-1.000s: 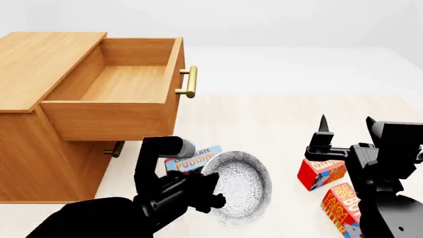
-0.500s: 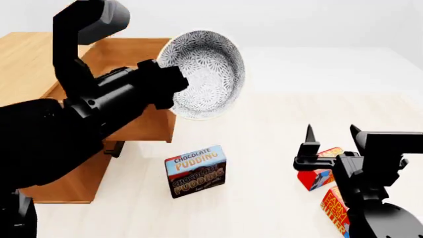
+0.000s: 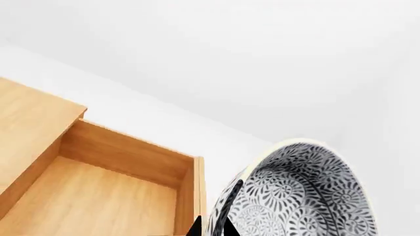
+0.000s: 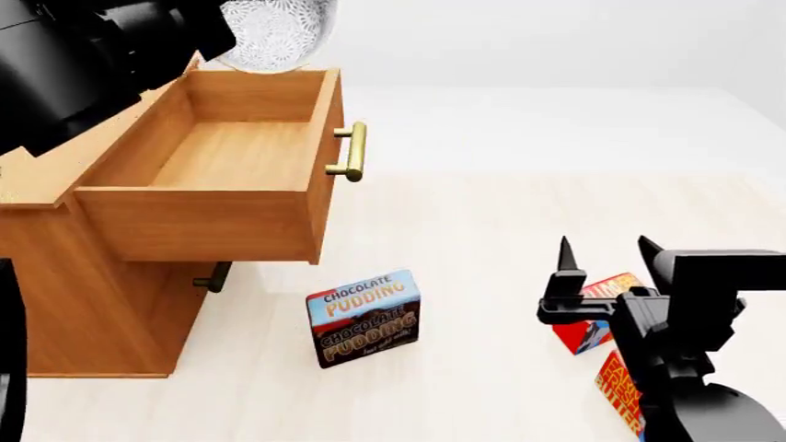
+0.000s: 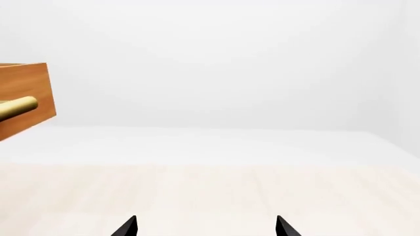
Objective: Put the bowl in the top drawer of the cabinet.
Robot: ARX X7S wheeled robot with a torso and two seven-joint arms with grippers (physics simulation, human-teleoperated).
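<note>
bowl (image 4: 272, 32): held up in the air on its side, above the far end of the pulled-out top drawer (image 4: 221, 161), so it can be lowered in.
left gripper (image 3: 211, 229): clamped on the bowl's rim.
right gripper (image 4: 605, 258): fingers spread, holding nothing, parked clear near the red boxes (image 4: 602, 318).
cabinet (image 4: 50, 221): lower drawer shut.
pudding box (image 4: 364, 318): upright on the floor, just before the cabinet's front corner.

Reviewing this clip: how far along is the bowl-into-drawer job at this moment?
Done: the top drawer stands pulled open and empty. In hand: the left gripper holds the bowl by its rim, lifted above the drawer's far edge. Left: lower it in and release. The right gripper is open and idle.
</note>
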